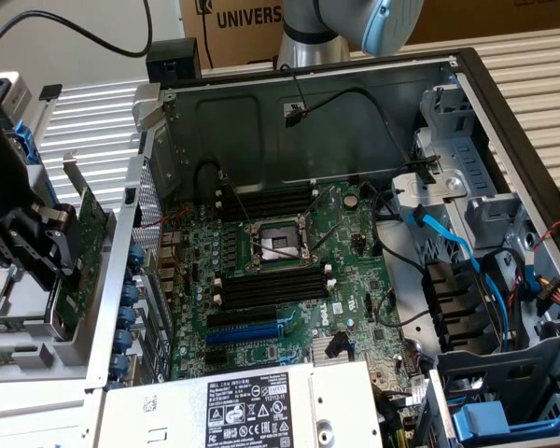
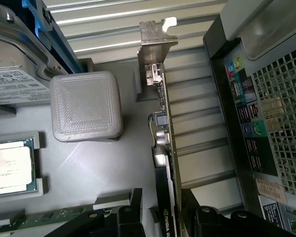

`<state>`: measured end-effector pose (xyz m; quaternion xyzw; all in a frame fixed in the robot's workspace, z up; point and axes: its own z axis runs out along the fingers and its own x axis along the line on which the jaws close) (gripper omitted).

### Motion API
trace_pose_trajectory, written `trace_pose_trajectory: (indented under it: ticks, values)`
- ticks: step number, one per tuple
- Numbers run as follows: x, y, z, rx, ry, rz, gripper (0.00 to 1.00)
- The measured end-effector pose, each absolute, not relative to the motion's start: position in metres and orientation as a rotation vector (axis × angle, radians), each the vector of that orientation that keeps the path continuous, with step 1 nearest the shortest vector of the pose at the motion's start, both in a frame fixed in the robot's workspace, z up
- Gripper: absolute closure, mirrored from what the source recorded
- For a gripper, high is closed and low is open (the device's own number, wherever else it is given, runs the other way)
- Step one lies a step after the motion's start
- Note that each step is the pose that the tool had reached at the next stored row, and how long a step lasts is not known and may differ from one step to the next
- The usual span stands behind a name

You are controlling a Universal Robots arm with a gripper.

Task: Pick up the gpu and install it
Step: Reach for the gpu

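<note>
The exterior view looks down into the open computer case (image 1: 261, 112) from nearby. The wrist view sits close to the gpu (image 2: 164, 140), edge-on; both show it.

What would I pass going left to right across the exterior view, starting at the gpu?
gpu → perforated rear wall of the case → motherboard → blue cable → grey drive cage

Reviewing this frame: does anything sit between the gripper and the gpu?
Nothing visible does. The gpu stands on edge in the grey tray, and the open gripper has a finger on either side of it, with nothing seen in the gaps.
</note>
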<state>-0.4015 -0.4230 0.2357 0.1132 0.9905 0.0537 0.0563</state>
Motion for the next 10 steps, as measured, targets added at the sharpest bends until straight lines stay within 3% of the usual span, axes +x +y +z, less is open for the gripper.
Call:
trace_pose_trajectory:
  ticks: [4, 10]
  values:
    - [-0.4013, -0.4229, 0.2357, 0.344, 3.005, 0.163, 0.71]
    - [-0.3969, -0.423, 0.2357, 0.344, 3.005, 0.163, 0.71]
